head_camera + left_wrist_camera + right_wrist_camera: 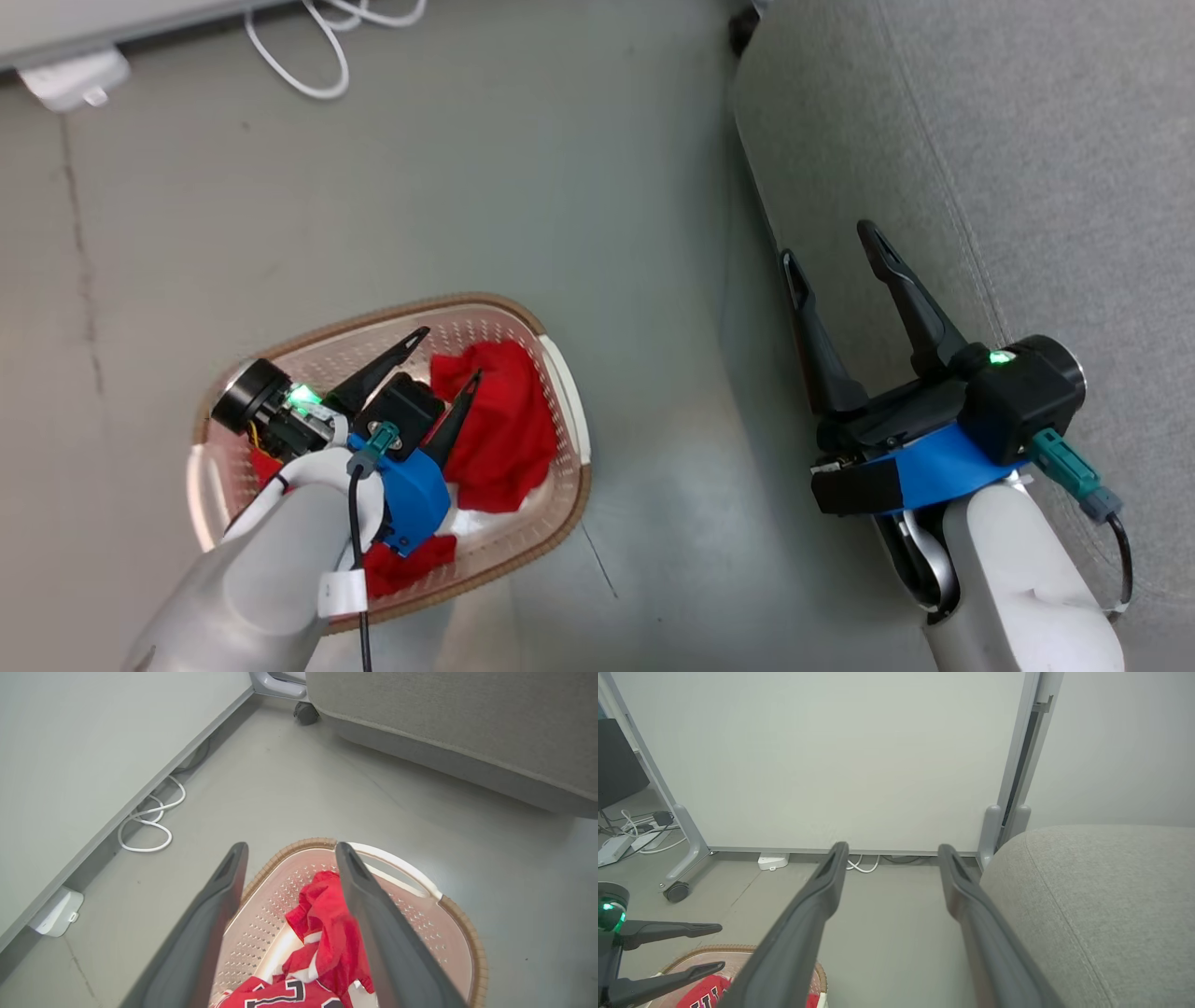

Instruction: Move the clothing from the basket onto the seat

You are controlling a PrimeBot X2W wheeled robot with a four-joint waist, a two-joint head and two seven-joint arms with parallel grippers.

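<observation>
The cream perforated basket (564,439) with a brown rim stands on the floor at the lower left. Red clothing (499,439) lies bunched inside it; the left wrist view shows a red garment with white trim (327,924) and a jersey with black-edged white lettering (275,996). My left gripper (451,353) hangs open over the basket, pointing at the clothing, with nothing gripped between its fingers. My right gripper (828,241) is open and empty at the near edge of the grey seat (1027,140). In the right wrist view the seat (1111,896) lies to the right of the right gripper (893,847).
A white cable (308,56) and a white adapter box (75,79) lie along the wall panel at the far side. A panel foot with a caster (675,891) stands at the left. A strip of grey floor (653,327) separates basket and seat.
</observation>
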